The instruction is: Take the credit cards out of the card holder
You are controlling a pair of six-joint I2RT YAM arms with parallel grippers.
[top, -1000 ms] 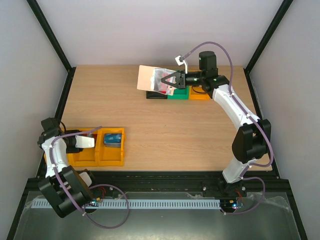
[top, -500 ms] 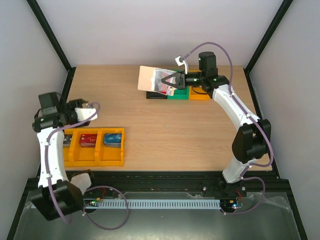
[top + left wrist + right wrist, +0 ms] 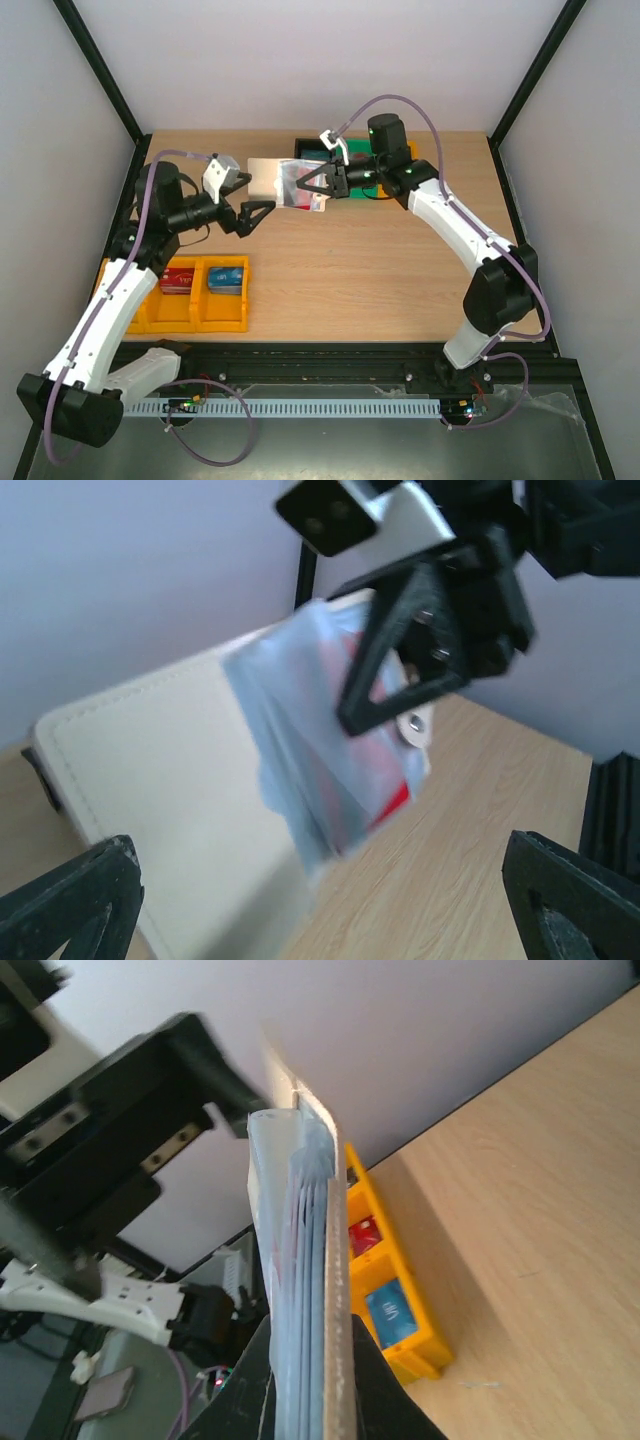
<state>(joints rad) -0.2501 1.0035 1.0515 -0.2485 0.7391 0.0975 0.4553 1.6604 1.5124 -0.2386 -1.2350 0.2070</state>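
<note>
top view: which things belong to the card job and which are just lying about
Job: card holder, right gripper holding it, left gripper, red card.
Lying about: blue card, yellow bins, far bins.

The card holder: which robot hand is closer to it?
Right. The right hand pinches the card holder; the left hand is open, close beside its cream end.

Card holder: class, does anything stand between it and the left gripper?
Nothing visible does. The open left gripper faces the card holder, which the right gripper holds aloft; only air separates them.
</note>
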